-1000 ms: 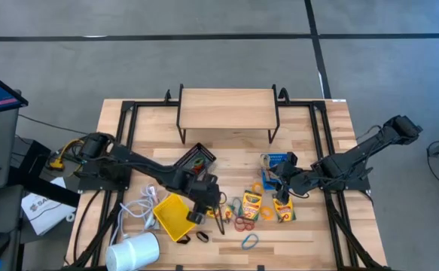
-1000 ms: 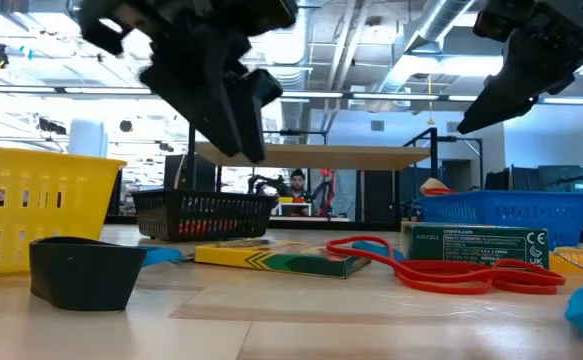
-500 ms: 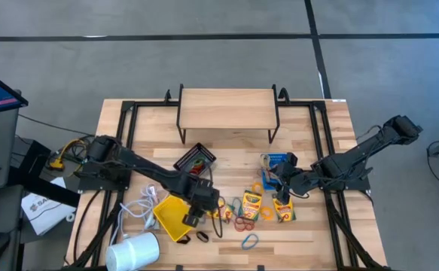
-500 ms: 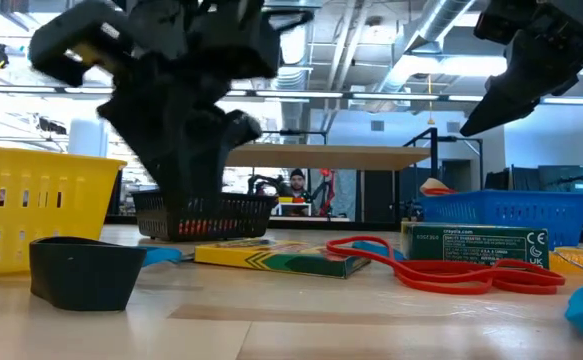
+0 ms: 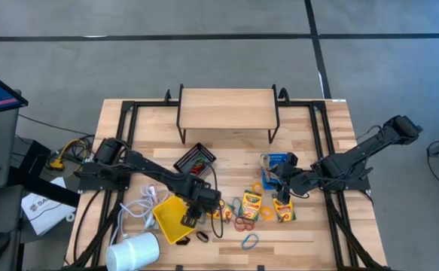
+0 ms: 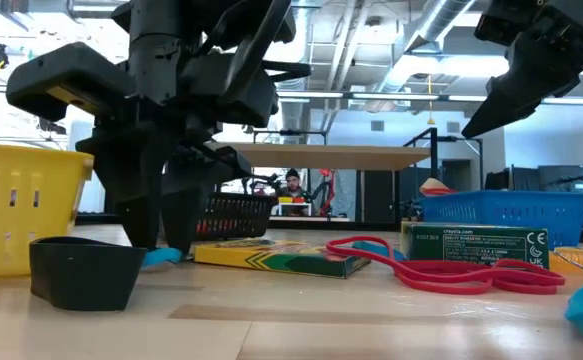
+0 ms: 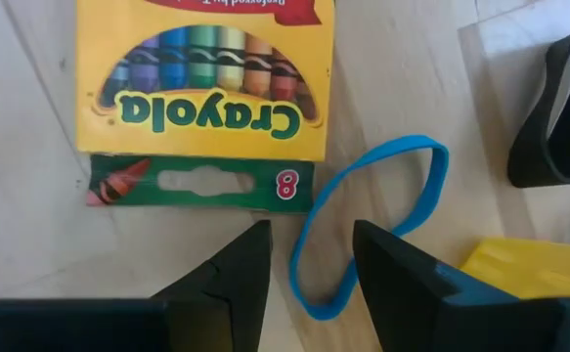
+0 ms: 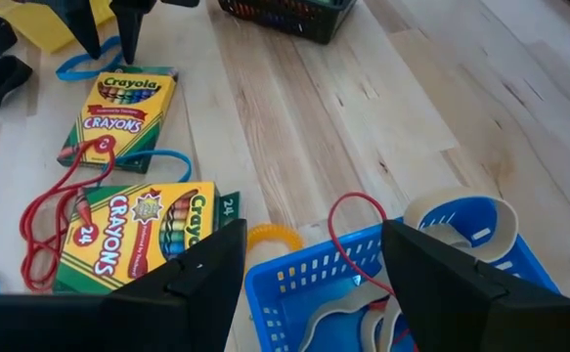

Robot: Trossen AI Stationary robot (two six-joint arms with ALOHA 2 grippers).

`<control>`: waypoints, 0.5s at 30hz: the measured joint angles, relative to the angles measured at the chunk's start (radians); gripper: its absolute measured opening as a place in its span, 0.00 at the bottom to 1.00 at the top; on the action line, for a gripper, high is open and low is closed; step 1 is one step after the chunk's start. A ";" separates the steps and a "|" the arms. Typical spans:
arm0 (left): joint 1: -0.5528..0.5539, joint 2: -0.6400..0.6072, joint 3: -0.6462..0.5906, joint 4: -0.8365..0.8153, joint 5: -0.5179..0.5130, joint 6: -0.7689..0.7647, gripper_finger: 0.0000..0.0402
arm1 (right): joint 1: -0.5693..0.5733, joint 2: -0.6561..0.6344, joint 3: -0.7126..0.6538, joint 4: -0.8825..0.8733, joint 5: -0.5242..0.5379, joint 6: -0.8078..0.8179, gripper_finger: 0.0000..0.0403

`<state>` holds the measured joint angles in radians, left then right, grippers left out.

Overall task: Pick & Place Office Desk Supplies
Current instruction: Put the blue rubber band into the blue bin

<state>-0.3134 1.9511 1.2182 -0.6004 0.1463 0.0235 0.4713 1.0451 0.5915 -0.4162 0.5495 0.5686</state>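
The left gripper hung low over the table, its two fingers slightly parted and empty, their tips straddling one side of a blue rubber band that lay flat on the wood. In the low view the same gripper reached almost to the tabletop, with the blue band showing just beside its tips. The small crayon box lay just beside that band, on the side away from the yellow bin, whose corner showed close to the band's other side. A black clip lay near the band too, and in the low view it sat in front of the yellow bin.

The black bin stood farther from the band, toward the wooden shelf. A larger crayon box lay flat beyond the small box, with red rubber bands looped beside it and another blue band near the table's front edge.

The right gripper hovered above the blue bin, well apart from the blue rubber band, its fingers spread wide and holding nothing. The blue bin held a red band and pale loops. A yellow ring lay against its wall, next to the large crayon box.

A white cable and a white cylinder lay beside the yellow bin.
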 joint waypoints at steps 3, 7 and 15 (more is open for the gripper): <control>0.000 0.000 0.000 0.000 0.001 0.003 0.36 | 0.000 0.000 0.000 -0.002 0.000 0.000 0.58; 0.002 0.001 -0.001 0.001 0.001 0.005 0.32 | 0.000 0.000 0.000 -0.003 0.000 0.000 0.58; 0.004 -0.002 -0.068 0.055 0.002 0.006 0.11 | 0.000 0.000 0.000 -0.002 0.000 0.009 0.58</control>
<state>-0.3098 1.9493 1.1501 -0.5455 0.1488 0.0296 0.4713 1.0451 0.5915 -0.4183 0.5495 0.5773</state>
